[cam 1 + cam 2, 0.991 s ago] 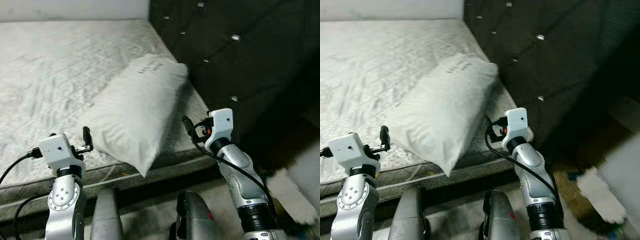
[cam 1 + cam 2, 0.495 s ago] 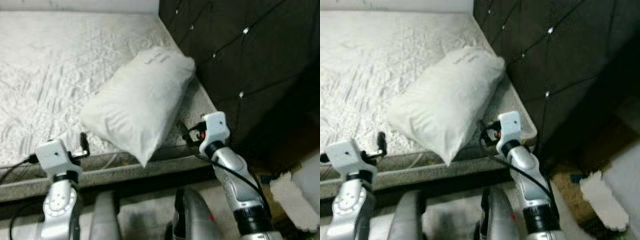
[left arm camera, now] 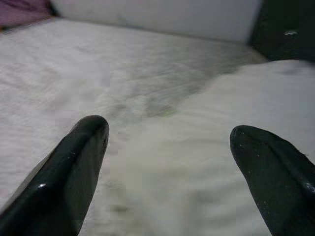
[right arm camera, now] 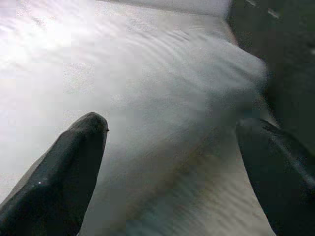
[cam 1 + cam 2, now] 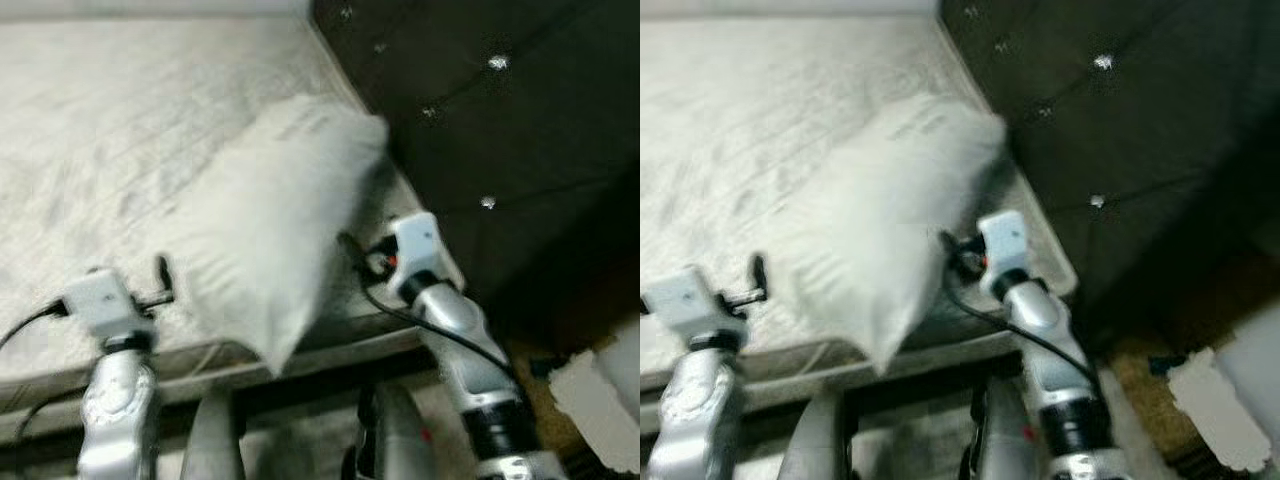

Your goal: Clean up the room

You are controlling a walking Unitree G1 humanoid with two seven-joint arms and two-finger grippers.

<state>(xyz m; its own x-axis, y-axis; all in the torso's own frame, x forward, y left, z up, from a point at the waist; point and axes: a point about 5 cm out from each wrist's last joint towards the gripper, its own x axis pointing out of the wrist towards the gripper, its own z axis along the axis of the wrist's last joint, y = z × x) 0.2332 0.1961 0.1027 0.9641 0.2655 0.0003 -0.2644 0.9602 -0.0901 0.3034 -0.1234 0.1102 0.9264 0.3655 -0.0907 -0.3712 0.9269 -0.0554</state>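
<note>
1. A bed with a bare, pale quilted mattress (image 5: 90,130) takes up most of the head views, which are blurred.
2. A dark tufted headboard (image 5: 510,120) with shiny buttons runs along the mattress's right edge.
3. A white pillow (image 5: 265,220) lies slantwise on the mattress near the headboard, its lower corner sticking out past the front edge of the bed.
4. The right arm (image 5: 465,360), silver, reaches up from below toward the bed's front right corner.
5. The left arm (image 5: 115,390) rises at the front edge of the mattress, to the left of the pillow.
6. The right hand (image 4: 172,162) sits just beside the pillow's right side; its two black fingers (image 4: 64,172) are spread wide, with the pillow seen between them, and nothing is pinched.
7. The left hand (image 3: 167,162) is near the pillow's left side, fingers (image 3: 69,172) likewise spread apart and empty, pointing across the mattress toward the pillow.
8. A pale cloth-like thing (image 5: 600,400) lies on the floor at the far right; it is too blurred to tell what it is.
</note>
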